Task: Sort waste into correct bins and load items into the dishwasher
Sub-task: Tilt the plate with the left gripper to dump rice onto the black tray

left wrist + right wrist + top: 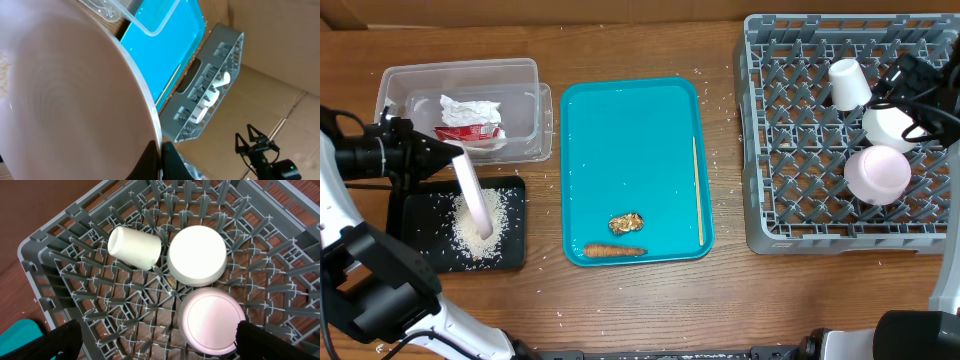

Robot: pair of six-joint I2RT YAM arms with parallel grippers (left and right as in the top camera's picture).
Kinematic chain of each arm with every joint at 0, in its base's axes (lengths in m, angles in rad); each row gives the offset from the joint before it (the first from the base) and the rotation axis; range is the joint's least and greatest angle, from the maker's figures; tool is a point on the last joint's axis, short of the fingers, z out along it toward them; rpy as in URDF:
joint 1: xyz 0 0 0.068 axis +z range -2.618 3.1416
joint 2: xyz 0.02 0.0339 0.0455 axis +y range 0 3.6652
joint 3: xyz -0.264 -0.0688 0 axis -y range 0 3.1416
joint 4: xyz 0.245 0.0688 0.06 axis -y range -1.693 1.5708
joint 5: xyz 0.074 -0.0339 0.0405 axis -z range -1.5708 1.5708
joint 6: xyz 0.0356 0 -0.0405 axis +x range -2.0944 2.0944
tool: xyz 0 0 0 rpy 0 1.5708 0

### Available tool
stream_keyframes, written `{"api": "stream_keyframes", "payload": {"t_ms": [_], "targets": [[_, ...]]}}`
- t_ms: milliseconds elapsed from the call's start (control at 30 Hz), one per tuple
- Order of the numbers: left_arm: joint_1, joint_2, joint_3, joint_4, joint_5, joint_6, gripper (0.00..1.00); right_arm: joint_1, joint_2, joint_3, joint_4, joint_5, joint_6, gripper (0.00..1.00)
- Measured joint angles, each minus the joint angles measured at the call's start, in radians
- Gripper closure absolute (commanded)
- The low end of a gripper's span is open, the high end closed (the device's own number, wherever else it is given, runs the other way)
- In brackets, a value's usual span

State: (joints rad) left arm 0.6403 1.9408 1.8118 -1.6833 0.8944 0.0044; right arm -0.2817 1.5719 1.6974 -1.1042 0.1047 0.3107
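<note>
The left gripper (448,155) is clamped tight on the rim of the plate (473,200). The plate is held on its edge, tipped over the black tray (415,250). The low rim of the plate hangs above the pile of rice (470,245) in that tray. In the left wrist view the plate (65,100) fills most of the picture, and the fingers (170,162) pinch its rim at the bottom.

The black tray sits by the left edge of the worktop (620,310). The clear tub (525,100) is just behind it, in the far left corner. A napkin (470,108) and a red wrapper (468,132) lie in the tub.

The teal tray (620,130) is in the middle of the worktop. A brown lump (625,222) and a sausage stick (613,251) lie near its front edge. A thin stick (697,190) lies along its right edge.

The rack (770,200) is at the right edge of the worktop. A cup (134,247) lies on its side in it. A bowl (196,255) is upside down just beside the cup, and a second bowl (211,321) is upside down just beside that one. The right gripper (157,330) hangs over the rack with its fingers wide apart, holding nothing.
</note>
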Motion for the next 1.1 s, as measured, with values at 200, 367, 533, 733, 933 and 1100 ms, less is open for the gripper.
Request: {"api": "stream_keyframes", "payload": {"t_ms": [200, 367, 533, 733, 933, 1100], "targets": [[0.010, 0.000, -0.025, -0.002, 0.041, 0.036, 0.96, 0.000, 0.000, 0.000, 0.000, 0.000, -0.001, 0.00], [0.010, 0.000, -0.061, 0.002, 0.100, 0.063, 0.96, 0.000, 0.000, 0.000, 0.000, 0.000, -0.001, 0.00], [0.010, -0.001, -0.121, -0.004, 0.151, 0.080, 0.96, 0.000, 0.000, 0.000, 0.000, 0.000, -0.001, 0.00], [0.010, -0.001, -0.139, -0.004, 0.176, 0.092, 0.96, 0.000, 0.000, 0.000, 0.000, 0.000, -0.001, 0.00], [-0.005, -0.002, -0.139, -0.004, 0.163, 0.104, 0.96, 0.000, 0.000, 0.000, 0.000, 0.000, -0.001, 0.00], [-0.043, -0.033, -0.138, -0.003, 0.138, 0.098, 0.96, 0.000, 0.000, 0.000, -0.001, 0.000, -0.001, 0.00]]}}
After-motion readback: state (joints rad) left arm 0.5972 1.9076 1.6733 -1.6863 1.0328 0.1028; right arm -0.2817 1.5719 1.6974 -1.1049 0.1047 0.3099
